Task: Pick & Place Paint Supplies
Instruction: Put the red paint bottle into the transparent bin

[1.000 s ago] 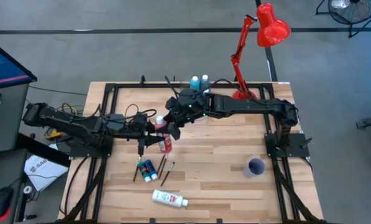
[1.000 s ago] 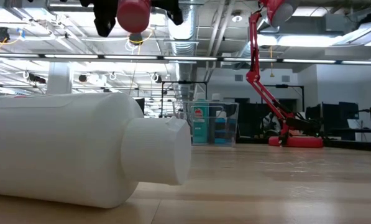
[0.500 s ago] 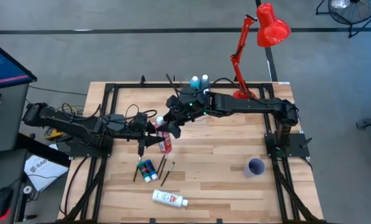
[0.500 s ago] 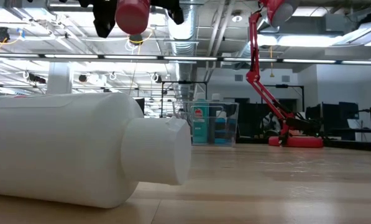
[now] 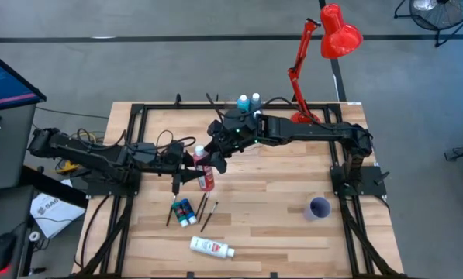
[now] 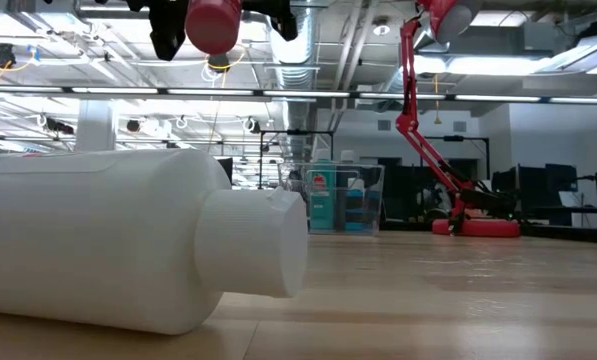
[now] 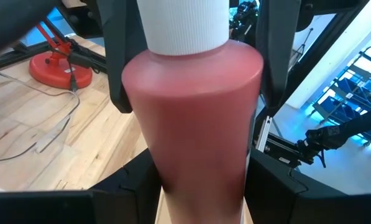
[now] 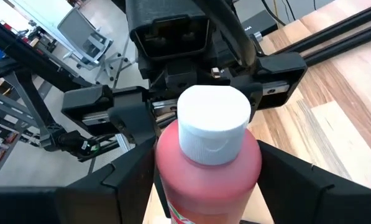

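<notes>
Left end effector grips red bottle mid-air; right is around it, not yet closed.

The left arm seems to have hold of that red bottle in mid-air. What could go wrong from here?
1. The left gripper clamps the red paint bottle; the right gripper is around it but not yet closed. If they move differently, it could twist or slip out.
2. It hangs above the wooden table; if dropped, it might roll toward the paintbrushes and small paint bottles.
3. A hard squeeze might pop its white cap.
</notes>
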